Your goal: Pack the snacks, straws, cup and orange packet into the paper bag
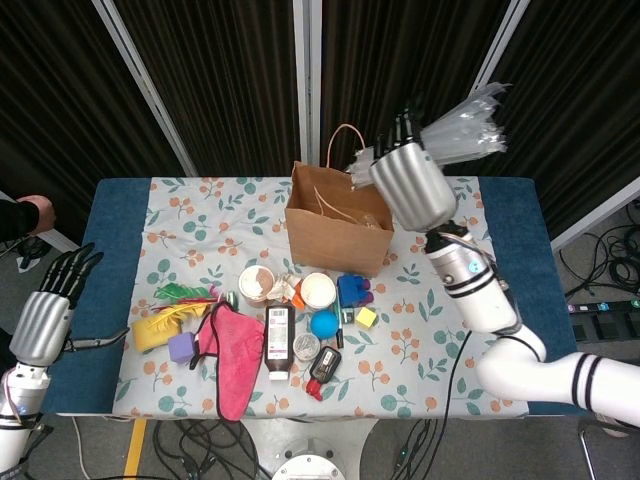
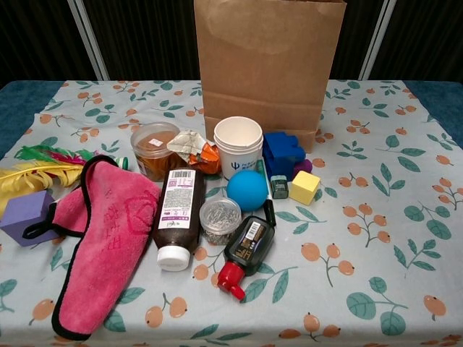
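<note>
My right hand (image 1: 413,185) is raised above the right side of the brown paper bag (image 1: 339,225) and grips a clear pack of straws (image 1: 462,122), tilted with its lower end over the bag's mouth. In front of the bag stand a white paper cup (image 1: 318,290) (image 2: 239,146), a tub of brown snack (image 1: 256,283) (image 2: 153,147) and a crumpled orange packet (image 1: 287,290) (image 2: 198,152). My left hand (image 1: 48,310) hangs open off the table's left edge, holding nothing. The chest view shows neither hand.
On the floral cloth (image 2: 376,238) lie a pink towel (image 2: 105,238), a dark bottle (image 2: 176,217), a black red-capped bottle (image 2: 246,249), a jar of clips (image 2: 220,219), a blue ball (image 2: 247,190), blue, yellow and purple blocks, and feathers (image 2: 36,168).
</note>
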You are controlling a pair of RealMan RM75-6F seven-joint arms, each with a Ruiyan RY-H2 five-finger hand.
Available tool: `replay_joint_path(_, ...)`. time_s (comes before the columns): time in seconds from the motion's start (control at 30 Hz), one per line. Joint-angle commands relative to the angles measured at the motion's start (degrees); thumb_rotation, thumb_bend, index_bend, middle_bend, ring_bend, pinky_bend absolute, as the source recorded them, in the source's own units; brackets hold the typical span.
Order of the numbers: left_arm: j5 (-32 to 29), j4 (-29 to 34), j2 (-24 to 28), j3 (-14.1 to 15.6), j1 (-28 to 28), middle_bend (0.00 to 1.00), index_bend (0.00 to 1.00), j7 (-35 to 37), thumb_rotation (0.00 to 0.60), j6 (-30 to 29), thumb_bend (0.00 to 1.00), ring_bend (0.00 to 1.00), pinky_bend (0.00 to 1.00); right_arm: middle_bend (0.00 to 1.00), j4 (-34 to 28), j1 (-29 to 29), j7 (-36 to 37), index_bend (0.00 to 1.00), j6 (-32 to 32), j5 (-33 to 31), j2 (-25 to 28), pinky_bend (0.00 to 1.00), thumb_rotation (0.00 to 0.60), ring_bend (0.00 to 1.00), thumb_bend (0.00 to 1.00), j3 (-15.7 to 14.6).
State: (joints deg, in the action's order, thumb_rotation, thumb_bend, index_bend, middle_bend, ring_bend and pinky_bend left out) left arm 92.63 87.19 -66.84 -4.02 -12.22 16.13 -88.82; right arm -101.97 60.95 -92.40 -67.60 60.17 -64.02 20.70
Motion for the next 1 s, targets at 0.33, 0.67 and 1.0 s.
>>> replay_joint_path(0.33, -1.2, -1.4, 0.1, -0.2, 0.4, 0.04, 0.06, 2.2, 0.216, 0.0, 0.0, 0.03, 0.07, 0.54, 7.5, 6.6, -12.3, 0.61, 0.6, -10.5, -10.9, 0.25, 0.6, 0.39, 0.24, -8.5)
replay_joint_path(0.67, -1.4, -2.9, -0.7, -0.1, 0.7, 0.04, 0.06, 3.3, 0.215, -0.1, 0.0, 0.03, 0.07, 0.43, 9.1, 8.3, -11.7, 0.44, -0.1, -14.7, -13.3, 0.14, 0.6, 0.27, 0.09, -10.1)
replay_joint_path(1.0, -1.5, -3.5, -0.9, -0.2, 0.7, 0.04, 0.06, 3.7, 0.216, -0.2, 0.0, 0.03, 0.07, 0.29, 8.5, 10.2, -8.7, 0.2, -1.4, -14.7, -13.5, 0.0, 0.6, 0.12, 0.0, -10.0)
